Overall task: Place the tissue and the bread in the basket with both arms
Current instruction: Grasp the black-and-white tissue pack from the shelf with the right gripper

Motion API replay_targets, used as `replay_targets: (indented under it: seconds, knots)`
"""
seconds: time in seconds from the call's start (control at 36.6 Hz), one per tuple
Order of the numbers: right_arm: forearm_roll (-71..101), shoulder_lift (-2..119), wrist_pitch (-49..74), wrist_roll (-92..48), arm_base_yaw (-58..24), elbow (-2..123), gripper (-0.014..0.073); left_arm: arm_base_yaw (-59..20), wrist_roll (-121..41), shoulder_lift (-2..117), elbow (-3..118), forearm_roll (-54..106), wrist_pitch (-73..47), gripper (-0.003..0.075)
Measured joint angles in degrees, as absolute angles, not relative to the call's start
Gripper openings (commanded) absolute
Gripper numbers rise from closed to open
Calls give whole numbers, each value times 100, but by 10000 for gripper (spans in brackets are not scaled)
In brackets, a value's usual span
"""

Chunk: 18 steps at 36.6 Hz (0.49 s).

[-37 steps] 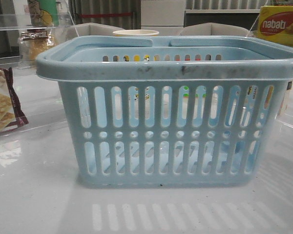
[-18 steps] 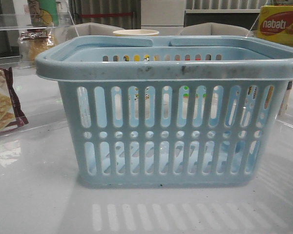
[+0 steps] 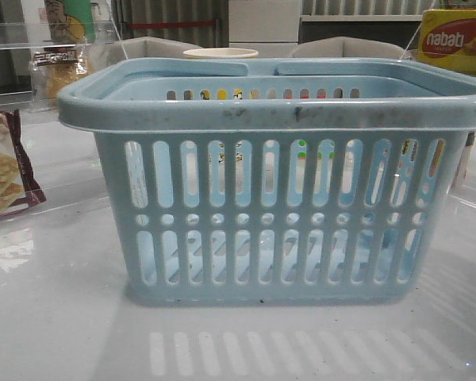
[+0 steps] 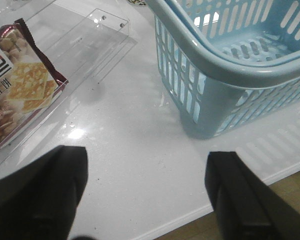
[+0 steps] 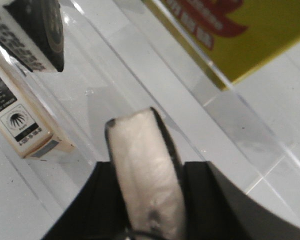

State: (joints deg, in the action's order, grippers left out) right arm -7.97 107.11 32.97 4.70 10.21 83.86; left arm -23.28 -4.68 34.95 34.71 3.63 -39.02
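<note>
The light-blue slotted basket (image 3: 278, 214) fills the middle of the front view and shows in the left wrist view (image 4: 230, 60); what I see of its floor is bare. The bread (image 3: 57, 73), a clear bag of golden pieces with a dark label, stands at the far left behind the basket. My right gripper (image 5: 147, 200) is closing on the tissue (image 5: 142, 160), a narrow pack with a pale face and dark edges, still on a clear tray. My left gripper (image 4: 145, 195) is open and empty over the table's front edge, left of the basket. A dark bit of my right gripper shows at the right edge of the front view.
A maroon-edged cracker packet (image 3: 4, 163) lies on a clear tray at the left and also shows in the left wrist view (image 4: 20, 95). The yellow-red nabati box (image 3: 456, 40) stands far right, close to my right gripper (image 5: 240, 30). A white carton (image 5: 20, 117) lies nearby.
The basket has not moved. Behind its right end a small dark shape now shows where the background was bright a second ago.
</note>
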Motion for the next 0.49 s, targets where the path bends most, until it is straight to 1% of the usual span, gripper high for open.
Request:
replay_targets:
  seconds: [0.08, 0.33, 0.49]
  knots:
    - [-797, 10699, 3303, 470, 1021, 8388, 131, -2328, -468, 3495, 3471, 363, -3902, 548]
    - [-809, 10176, 3446, 470, 948, 8388, 129, -2328, -468, 3495, 3471, 363, -3902, 548]
    - [-809, 9422, 3589, 470, 554, 8388, 129, -2328, -468, 3495, 3471, 363, -3902, 548]
